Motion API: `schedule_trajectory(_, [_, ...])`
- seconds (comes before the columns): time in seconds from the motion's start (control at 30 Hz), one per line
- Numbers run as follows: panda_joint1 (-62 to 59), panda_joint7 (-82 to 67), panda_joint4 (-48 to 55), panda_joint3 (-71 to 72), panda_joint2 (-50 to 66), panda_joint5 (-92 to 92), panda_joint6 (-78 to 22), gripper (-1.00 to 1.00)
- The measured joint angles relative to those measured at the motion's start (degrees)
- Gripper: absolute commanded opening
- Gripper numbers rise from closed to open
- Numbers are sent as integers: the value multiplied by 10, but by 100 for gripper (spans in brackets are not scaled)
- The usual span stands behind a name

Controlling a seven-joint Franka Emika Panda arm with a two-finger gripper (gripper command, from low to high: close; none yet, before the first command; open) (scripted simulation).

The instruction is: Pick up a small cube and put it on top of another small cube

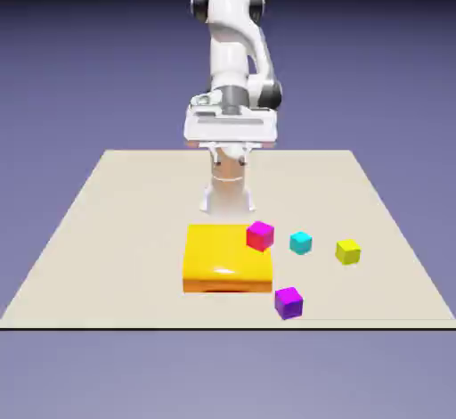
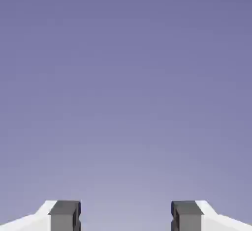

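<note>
A white Franka Panda arm [image 1: 233, 61] is seen near the middle of a beige table [image 1: 107, 221], w/ a plain blue-violet backdrop behind. Its hand is held level, above the table and behind the blocks. The gripper [image 2: 126, 216] is shown in the hand view only as two grey fingertips [image 2: 64, 215] at the bottom edge, spread wide apart w/ nothing between them, so it is released. Only backdrop is seen ahead of it in that view.

Five blocks are laid out on the table's near half. The small yellow cube [image 1: 347, 251], the task's thing, is set furthest to the exterior view's right, resting on the table by itself. A small cyan cube [image 1: 301, 242] is placed just beside it, toward the exterior view's left, not touching. A small magenta cube [image 1: 260, 235] is seen at the far right corner of a large flat yellow-orange block [image 1: 224, 258]; whether it sits on the block or beside it cannot be told. A small purple cube [image 1: 288, 302] is nearest the camera, near the flat block's front right corner.

No writing, labels or brand marks can be read on anything.
</note>
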Motion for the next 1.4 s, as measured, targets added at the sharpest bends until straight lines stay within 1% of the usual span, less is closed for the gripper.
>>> schedule_trajectory(1.4, [51,-1047,461,264,617,-16,-619,0])
